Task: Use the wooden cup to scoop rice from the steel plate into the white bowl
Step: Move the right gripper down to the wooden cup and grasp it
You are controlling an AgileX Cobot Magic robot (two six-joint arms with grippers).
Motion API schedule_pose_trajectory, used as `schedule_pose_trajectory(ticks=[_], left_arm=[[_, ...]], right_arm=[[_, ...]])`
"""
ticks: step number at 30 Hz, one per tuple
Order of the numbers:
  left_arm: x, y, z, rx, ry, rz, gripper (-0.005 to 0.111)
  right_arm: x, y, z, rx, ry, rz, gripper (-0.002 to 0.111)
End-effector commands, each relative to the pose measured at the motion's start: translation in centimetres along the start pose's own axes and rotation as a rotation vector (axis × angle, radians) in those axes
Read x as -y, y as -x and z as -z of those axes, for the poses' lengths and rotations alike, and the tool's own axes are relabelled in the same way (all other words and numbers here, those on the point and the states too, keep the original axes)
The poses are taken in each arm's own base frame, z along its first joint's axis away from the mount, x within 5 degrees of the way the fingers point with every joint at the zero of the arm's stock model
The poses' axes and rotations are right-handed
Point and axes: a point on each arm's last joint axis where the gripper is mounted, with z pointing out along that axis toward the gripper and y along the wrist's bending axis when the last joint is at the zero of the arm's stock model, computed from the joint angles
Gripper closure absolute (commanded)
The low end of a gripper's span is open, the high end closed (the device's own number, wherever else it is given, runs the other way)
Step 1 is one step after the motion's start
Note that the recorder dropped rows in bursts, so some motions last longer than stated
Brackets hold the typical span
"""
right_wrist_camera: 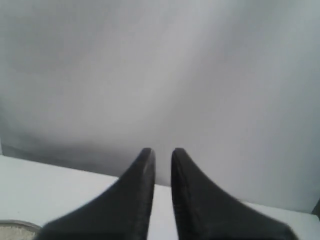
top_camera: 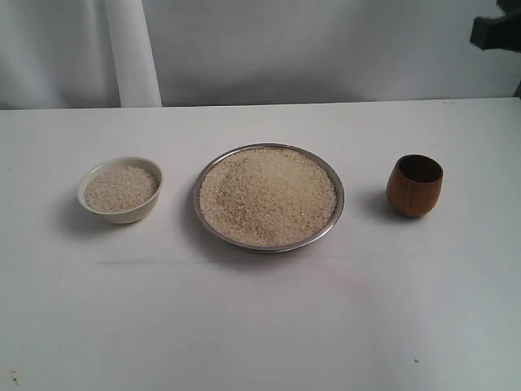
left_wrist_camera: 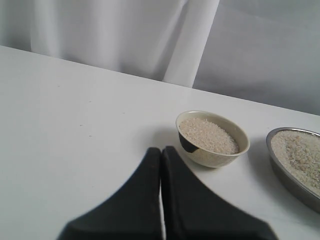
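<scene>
Silvery steel plate [top_camera: 339, 204], grainy beige rice [top_camera: 267, 195]

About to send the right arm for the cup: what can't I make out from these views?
Cup: inside too dark in the exterior view to tell if empty; absent from both wrist views.
Right end effector: its wrist view faces the backdrop; the exterior view shows a dark shape cut off at the corner.
Plate: cut off by the edge in the left wrist view.
</scene>
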Motion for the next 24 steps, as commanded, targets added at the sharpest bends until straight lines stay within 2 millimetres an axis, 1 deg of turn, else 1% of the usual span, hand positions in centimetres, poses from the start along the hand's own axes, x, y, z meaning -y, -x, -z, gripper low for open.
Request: schedule_pose_trajectory(ticks=[1,4,6,7,9,11,14,17,21,24], left_arm=[[0.1,0.3,0.1,0.017,-0.010,0.005,0.107],[0.1,0.3,0.1,0.017,-0.010,0.005,0.107],[0.1,0.3,0.1,0.017,-0.010,0.005,0.107],[0.1,0.3,0.1,0.017,-0.010,0.005,0.107],[0.1,0.3,0.1,0.017,-0.010,0.005,0.107],[0.1,0.3,0.1,0.017,-0.010,0.005,0.107],[0.1,0.3,0.1,0.017,-0.010,0.005,0.107],[0.1,0.3,0.1,0.017,-0.010,0.005,0.107],[0.1,0.3,0.1,0.017,-0.010,0.005,0.107],[0.1,0.3,0.1,0.017,-0.010,0.005,0.107]], right_arm=[[-0.2,-2.0,-2.1,-0.061,0.021,0.023,0.058],[-0.3,-3.1,-3.1,-0.078,0.036,0.017,0.023],[-0.4,-3.8,-3.7,-0.091,0.042,0.014,0.010],[-0.4,-4.1,-3.9,-0.098,0.045,0.012,0.006],[-0.5,-4.7,-4.3,-0.118,0.049,0.009,0.003],[-0.5,-5.2,-4.6,-0.133,0.051,0.007,0.003],[-0.4,-5.7,-4.8,-0.161,0.039,-0.045,0.003],[-0.5,-6.3,-4.8,-0.212,0.048,0.011,0.003],[-1.0,-7.1,-4.4,-0.191,0.098,0.062,0.003],[-1.8,-8.0,-3.7,-0.119,0.158,0.086,0.003]])
